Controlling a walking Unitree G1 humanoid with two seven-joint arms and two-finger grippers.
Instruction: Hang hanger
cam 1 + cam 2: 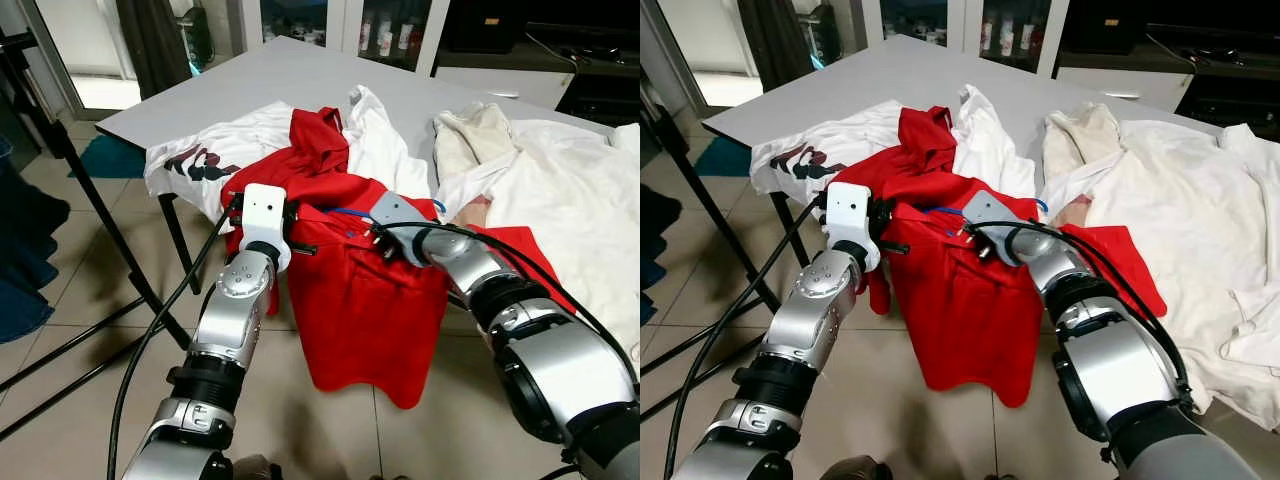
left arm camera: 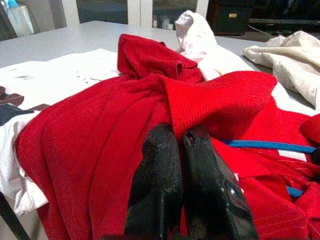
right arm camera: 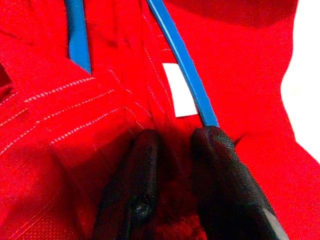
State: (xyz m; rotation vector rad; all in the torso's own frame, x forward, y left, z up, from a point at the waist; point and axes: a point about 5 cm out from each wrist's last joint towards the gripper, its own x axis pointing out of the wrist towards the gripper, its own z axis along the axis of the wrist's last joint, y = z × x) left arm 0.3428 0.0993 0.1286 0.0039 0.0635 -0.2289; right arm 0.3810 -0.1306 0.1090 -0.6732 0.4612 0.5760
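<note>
A red shirt (image 1: 360, 300) lies on the near edge of the grey table (image 1: 280, 80), its lower half hanging over toward the floor. A blue hanger (image 3: 185, 70) sits inside its neck, with a short blue piece (image 1: 345, 212) showing at the collar. My left gripper (image 2: 179, 134) is shut on a fold of red cloth at the shirt's left shoulder. At the collar, my right gripper (image 3: 177, 137) has its fingers apart, with no cloth pinched between them and one fingertip (image 3: 212, 137) touching the blue hanger bar.
White garments (image 1: 560, 190) cover the table's right side, and a white printed shirt (image 1: 200, 160) lies at the left. A black rack's slanted pole (image 1: 90, 190) and floor bars stand to my left. Tiled floor lies below the table edge.
</note>
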